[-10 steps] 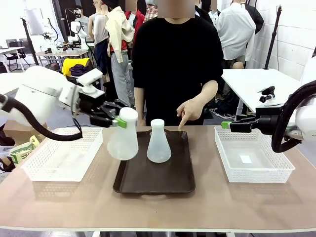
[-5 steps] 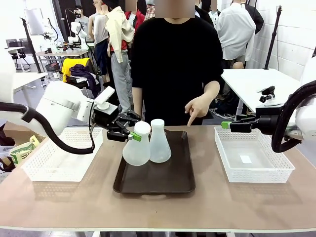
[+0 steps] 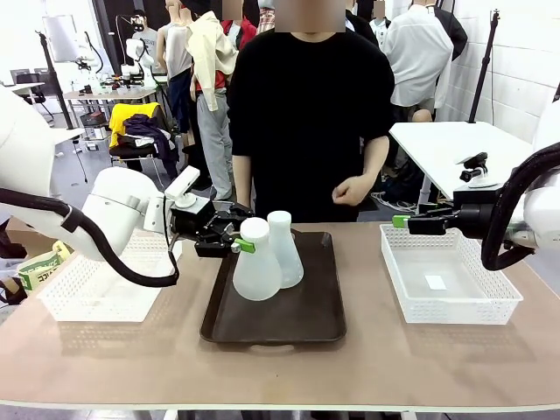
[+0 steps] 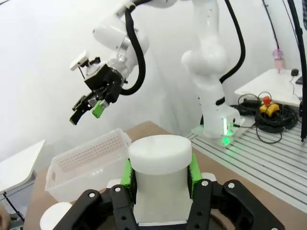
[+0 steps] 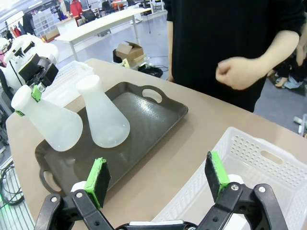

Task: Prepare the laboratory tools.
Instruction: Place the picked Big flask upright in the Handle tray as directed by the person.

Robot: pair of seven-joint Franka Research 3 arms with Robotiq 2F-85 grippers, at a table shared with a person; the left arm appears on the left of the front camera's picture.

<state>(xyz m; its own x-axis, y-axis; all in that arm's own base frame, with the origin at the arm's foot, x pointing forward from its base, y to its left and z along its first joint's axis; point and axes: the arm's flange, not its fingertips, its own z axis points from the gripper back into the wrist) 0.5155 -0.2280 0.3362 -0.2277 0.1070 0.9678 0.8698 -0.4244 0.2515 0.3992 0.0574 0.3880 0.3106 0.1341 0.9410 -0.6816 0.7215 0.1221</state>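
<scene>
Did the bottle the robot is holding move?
Yes. The held flask went right, from beside the left basket to over the tray.

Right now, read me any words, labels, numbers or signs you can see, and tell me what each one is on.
No text here can be read.
Green and white packet at the table's left edge: has print, too small and blurred to read.
White slip in the right basket: looks blank.
Two flasks, the tray: no markings seen.
</scene>
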